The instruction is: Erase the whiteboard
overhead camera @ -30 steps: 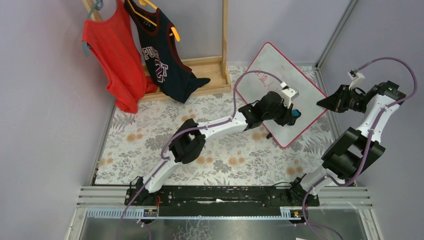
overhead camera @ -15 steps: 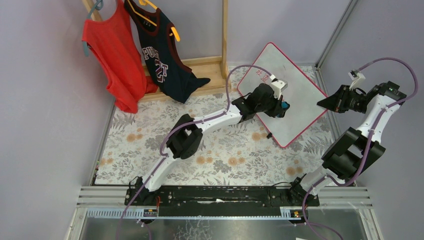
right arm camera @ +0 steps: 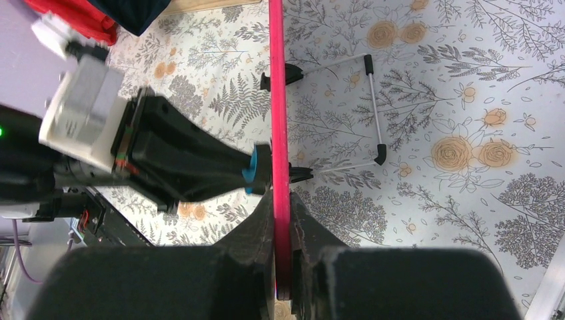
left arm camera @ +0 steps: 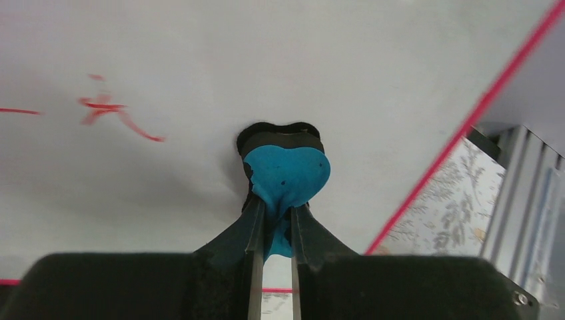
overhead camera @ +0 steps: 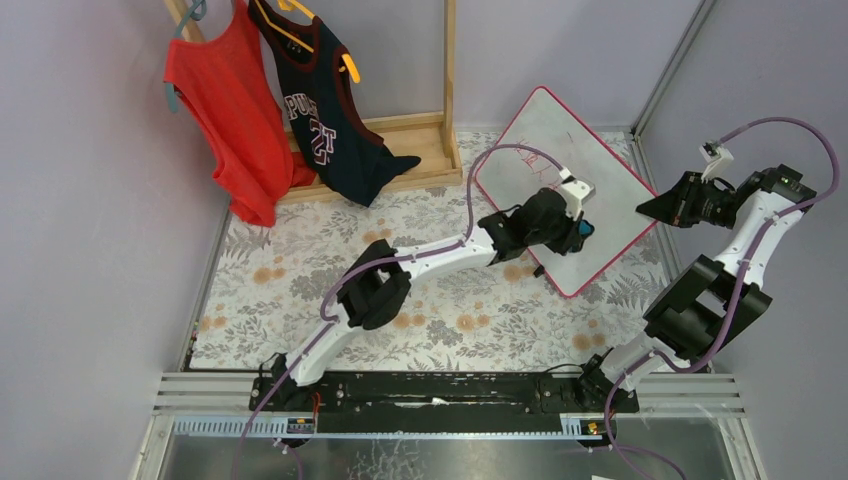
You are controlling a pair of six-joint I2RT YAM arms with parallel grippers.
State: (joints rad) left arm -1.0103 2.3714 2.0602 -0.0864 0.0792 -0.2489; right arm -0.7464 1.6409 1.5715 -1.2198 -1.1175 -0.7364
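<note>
Wiping calls for flat, even pressure: the left gripper [left arm camera: 274,213], closed on the blue eraser [left arm camera: 285,170], should sweep toward the red marks [left arm camera: 110,113] (faint strokes off to one side). The right gripper [right arm camera: 281,207] pinches the pink frame [right arm camera: 278,80], steadying the whiteboard [overhead camera: 605,175] at the far right of the table [overhead camera: 300,290]. The board stands tilted, its face turned toward the left gripper, its long axis running far-left to near-right.
</note>
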